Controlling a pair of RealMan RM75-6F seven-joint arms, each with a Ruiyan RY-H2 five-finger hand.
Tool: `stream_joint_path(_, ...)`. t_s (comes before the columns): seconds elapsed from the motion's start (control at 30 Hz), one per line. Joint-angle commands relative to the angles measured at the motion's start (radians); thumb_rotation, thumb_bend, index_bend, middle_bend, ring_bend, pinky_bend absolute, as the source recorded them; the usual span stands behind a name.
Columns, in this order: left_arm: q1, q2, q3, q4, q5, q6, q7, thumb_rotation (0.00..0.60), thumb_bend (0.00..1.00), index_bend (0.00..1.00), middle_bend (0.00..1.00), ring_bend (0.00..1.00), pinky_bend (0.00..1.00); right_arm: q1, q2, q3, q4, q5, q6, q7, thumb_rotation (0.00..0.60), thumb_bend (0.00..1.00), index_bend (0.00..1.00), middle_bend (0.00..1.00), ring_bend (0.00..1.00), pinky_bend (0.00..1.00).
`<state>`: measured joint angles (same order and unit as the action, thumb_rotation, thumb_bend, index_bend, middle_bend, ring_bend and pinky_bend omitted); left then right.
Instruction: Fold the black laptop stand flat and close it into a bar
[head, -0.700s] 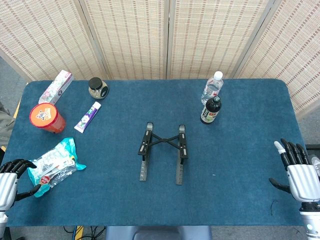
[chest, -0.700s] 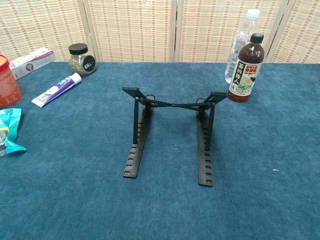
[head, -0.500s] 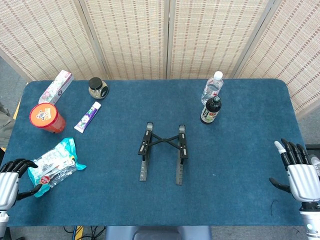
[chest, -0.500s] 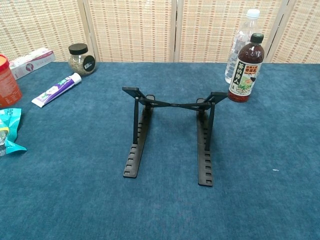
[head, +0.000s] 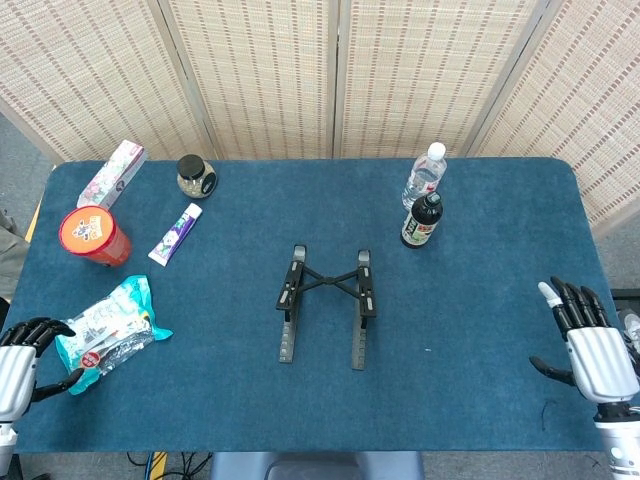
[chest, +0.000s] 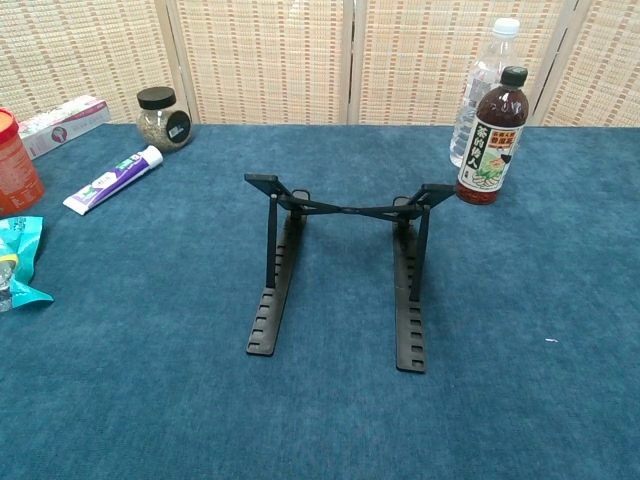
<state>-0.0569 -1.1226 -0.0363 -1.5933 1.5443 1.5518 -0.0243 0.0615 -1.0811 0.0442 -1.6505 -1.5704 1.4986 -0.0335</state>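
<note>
In the head view, we kept our left hand (head: 18, 362) at the near left corner of the blue counter (head: 480, 300), its dark fingers (head: 35, 328) curled in and holding nothing. Just beside those fingers lay a crinkled snack bag (head: 108, 331). Our right hand (head: 592, 350) sat at the near right edge, its fingers (head: 572, 300) spread apart and empty. The black laptop stand (head: 325, 303) stood unfolded well apart from both sets of fingers, roughly midway between them.

In the chest view, neither of our hands showed. The laptop stand (chest: 340, 270) stood open with both legs propped up and its cross brace spread. A dark tea bottle (chest: 494, 137) and a clear water bottle (chest: 480, 80) stood beyond it.
</note>
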Motion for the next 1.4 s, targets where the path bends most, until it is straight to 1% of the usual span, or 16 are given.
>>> stream_joint_path(0.03,0.003,-0.001,0.001,0.001,0.0,0.005,-0.002,0.6,0.11,0.37,0.33,0.21,0.19,0.026,0.017,-0.01,-0.017,-0.027,-0.036,0.037,0.6,0.02,0.0,0.04,0.0,0.0)
stream_joint_path(0.17,0.008,0.003,0.002,-0.004,-0.001,0.01,0.0,0.6,0.11,0.37,0.33,0.21,0.19,0.078,0.047,-0.025,-0.04,-0.073,-0.108,0.11,0.6,0.02,0.0,0.04,0.0,0.0)
stream_joint_path(0.3,0.013,0.006,0.003,-0.008,-0.001,0.017,0.002,0.6,0.11,0.37,0.33,0.21,0.19,0.153,0.067,-0.042,-0.06,-0.135,-0.199,0.187,0.6,0.02,0.0,0.06,0.0,0.01)
stream_joint_path(0.37,0.016,0.008,0.004,-0.012,-0.001,0.02,0.005,0.6,0.11,0.37,0.33,0.21,0.19,0.193,0.071,-0.051,-0.067,-0.168,-0.243,0.235,0.6,0.02,0.0,0.09,0.0,0.03)
stream_joint_path(0.47,0.019,0.01,0.005,-0.018,-0.001,0.024,0.01,0.6,0.11,0.37,0.33,0.21,0.19,0.246,0.072,-0.064,-0.072,-0.209,-0.296,0.301,0.6,0.02,0.0,0.14,0.01,0.11)
stream_joint_path(0.53,0.021,0.014,0.005,-0.025,-0.001,0.026,0.017,0.6,0.11,0.37,0.33,0.21,0.19,0.292,0.071,-0.076,-0.073,-0.242,-0.341,0.354,0.6,0.02,0.0,0.17,0.03,0.15)
stream_joint_path(0.67,0.024,0.021,0.005,-0.036,-0.001,0.029,0.025,0.6,0.11,0.37,0.33,0.21,0.19,0.353,0.062,-0.095,-0.071,-0.281,-0.402,0.4,0.6,0.02,0.0,0.18,0.04,0.17)
stream_joint_path(0.8,0.025,0.025,0.004,-0.044,0.0,0.031,0.033,0.6,0.11,0.37,0.33,0.21,0.19,0.39,0.053,-0.107,-0.067,-0.299,-0.432,0.432,0.6,0.02,0.0,0.18,0.04,0.18)
stream_joint_path(0.93,0.025,0.025,0.001,-0.052,-0.002,0.032,0.042,0.6,0.11,0.37,0.33,0.21,0.19,0.455,0.017,-0.122,-0.056,-0.324,-0.484,0.484,0.6,0.02,0.0,0.18,0.04,0.18)
stream_joint_path(1.2,0.024,0.027,0.001,-0.055,-0.001,0.028,0.047,0.6,0.11,0.37,0.33,0.21,0.19,0.544,-0.075,-0.127,-0.014,-0.323,-0.555,0.51,0.6,0.02,0.0,0.18,0.04,0.18)
stream_joint_path(1.4,0.03,0.027,0.002,-0.049,-0.007,0.031,0.039,0.6,0.11,0.37,0.33,0.21,0.19,0.6,-0.146,-0.113,0.026,-0.292,-0.594,0.514,0.6,0.02,0.0,0.18,0.04,0.19)
